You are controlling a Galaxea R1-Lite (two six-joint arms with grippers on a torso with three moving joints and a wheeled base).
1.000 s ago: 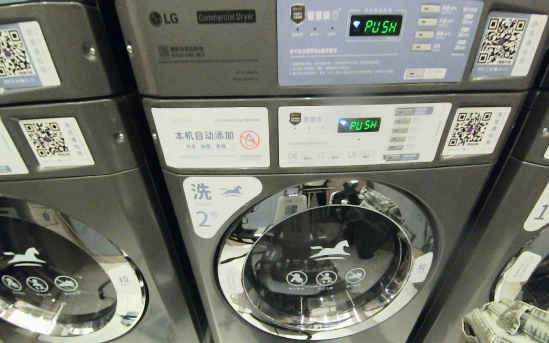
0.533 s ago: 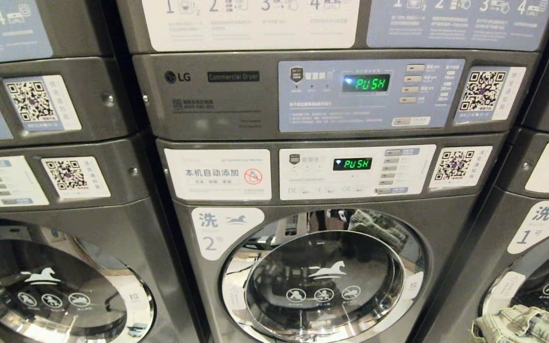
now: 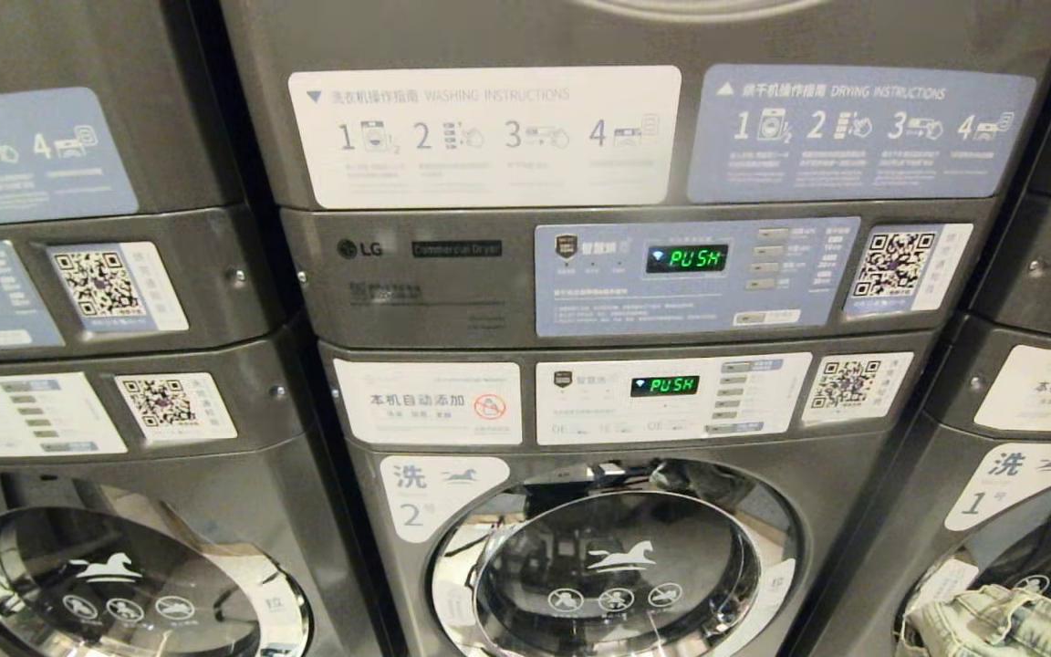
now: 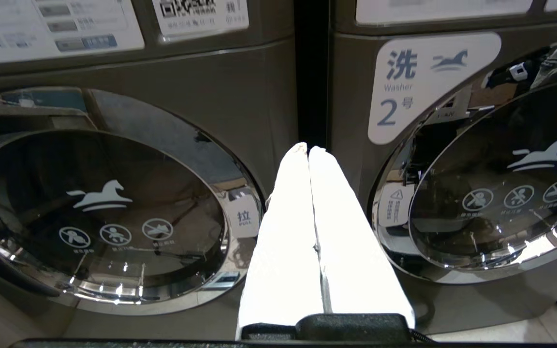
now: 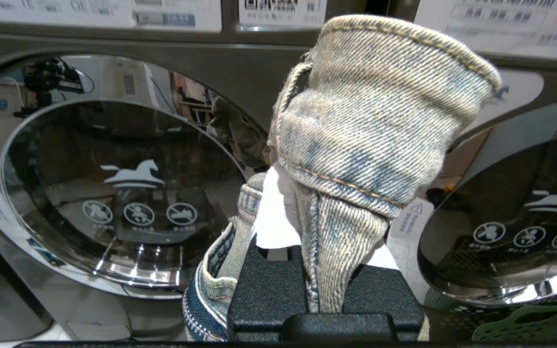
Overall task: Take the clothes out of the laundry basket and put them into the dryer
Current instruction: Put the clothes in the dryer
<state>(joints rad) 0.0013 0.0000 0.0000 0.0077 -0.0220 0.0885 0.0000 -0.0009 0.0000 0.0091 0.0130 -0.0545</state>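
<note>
My right gripper (image 5: 302,212) is shut on a bunched piece of faded denim clothes (image 5: 380,111), which rises over its white fingers (image 5: 271,222) and hides the tips. The same denim shows at the head view's bottom right (image 3: 1000,625). A corner of the green laundry basket (image 5: 525,326) lies low at the right in my right wrist view. The dryer (image 3: 416,274) is the upper grey machine, its panel reading PUSH; only the lower rim of its door (image 3: 699,5) shows. My left gripper (image 4: 307,151) is shut and empty, pointing at the gap between two washers.
Washer number 2 (image 3: 617,566) sits under the dryer with its round glass door closed. Similar stacked machines stand to the left (image 3: 124,584) and right (image 3: 1027,474). White and blue instruction labels (image 3: 489,137) cover the dryer's front.
The head camera has risen: the whole wall of machines has slid down the picture, bringing the instruction labels and the dryer door's rim into view. The denim stays at bottom right.
</note>
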